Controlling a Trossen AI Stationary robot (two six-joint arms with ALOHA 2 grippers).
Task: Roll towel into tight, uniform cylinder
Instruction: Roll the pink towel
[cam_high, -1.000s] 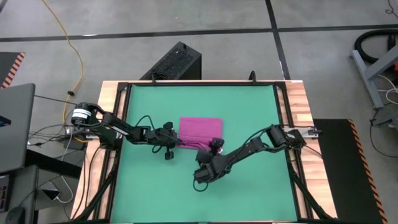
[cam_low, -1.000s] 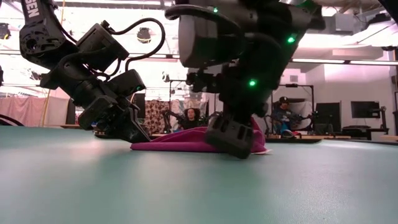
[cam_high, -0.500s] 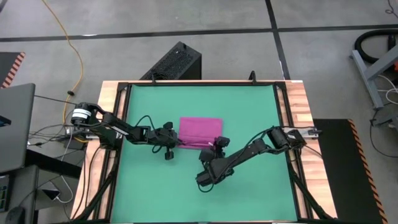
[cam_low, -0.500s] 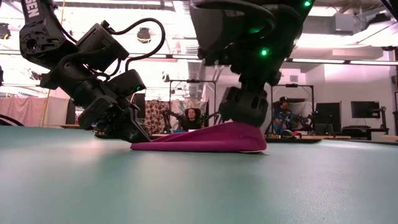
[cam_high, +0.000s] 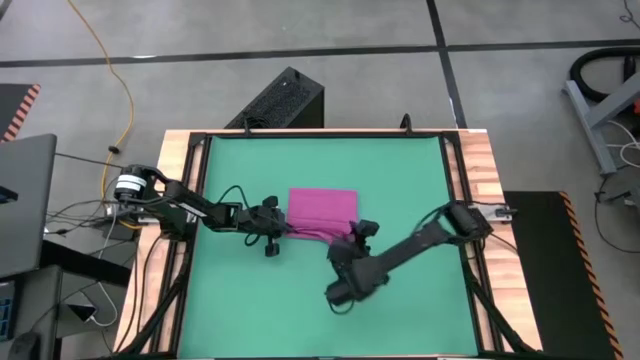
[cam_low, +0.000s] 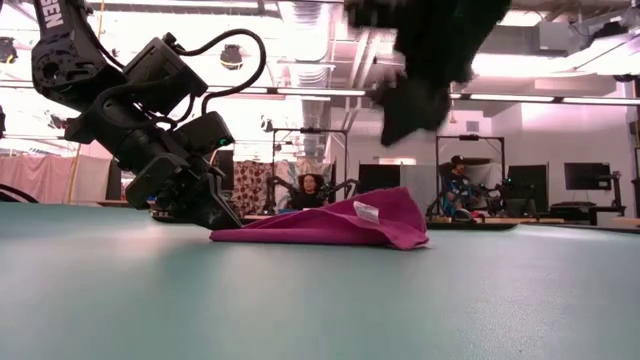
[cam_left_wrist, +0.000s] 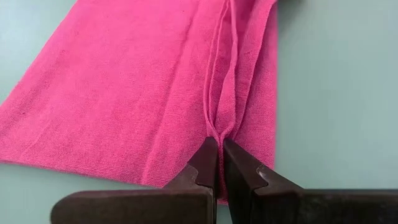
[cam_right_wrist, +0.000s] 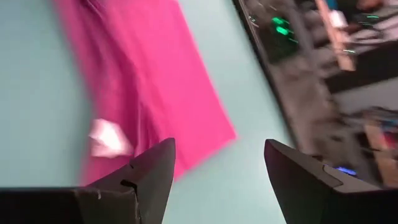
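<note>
The wooden-edged desk carries a large green mat that covers nearly its whole top. Near the middle of that mat lies the towel, a small magenta-pink soft cloth, folded into a flat rectangle. Its side nearest the arms is doubled over into a thin, loose fold; no roll has formed. From desk height the towel lies low and flat at one end and rises into a soft hump at the other, where a small white tag shows on the slope.

The left gripper is down on the mat at the towel's near left corner. Its jaws are clenched on the doubled edge, and the left wrist view shows the dark fingers pressed together with a ridge of pink cloth running straight into them.

The right gripper hangs just above the towel's near right corner, lifted clear of the cloth. Its jaws are spread wide and released, holding nothing; the fingers frame the towel and tag below.
</note>
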